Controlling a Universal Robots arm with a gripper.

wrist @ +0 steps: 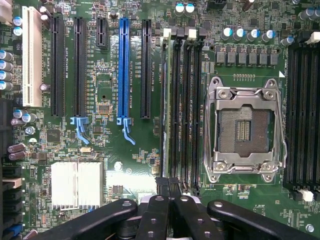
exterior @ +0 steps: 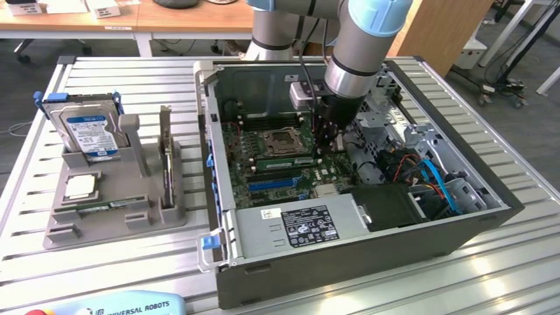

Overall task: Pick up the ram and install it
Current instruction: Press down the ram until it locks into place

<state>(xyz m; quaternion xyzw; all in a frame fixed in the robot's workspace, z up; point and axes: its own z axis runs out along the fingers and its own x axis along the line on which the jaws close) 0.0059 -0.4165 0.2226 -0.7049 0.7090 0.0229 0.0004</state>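
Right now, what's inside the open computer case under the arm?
The computer case holds a green motherboard with an empty processor socket, a blue card slot and memory slots. The shut gripper sits over those slots, one with a ram stick. The arm hides what lies beneath.

The counter (exterior: 525, 275) is ribbed, matt aluminium. The case (exterior: 350, 269) is dull grey sheet metal. The holder (exterior: 131, 216) looks matt grey plastic. The socket frame (wrist: 245, 131) is shiny metal; the tool (wrist: 167, 187) is smooth black plastic.
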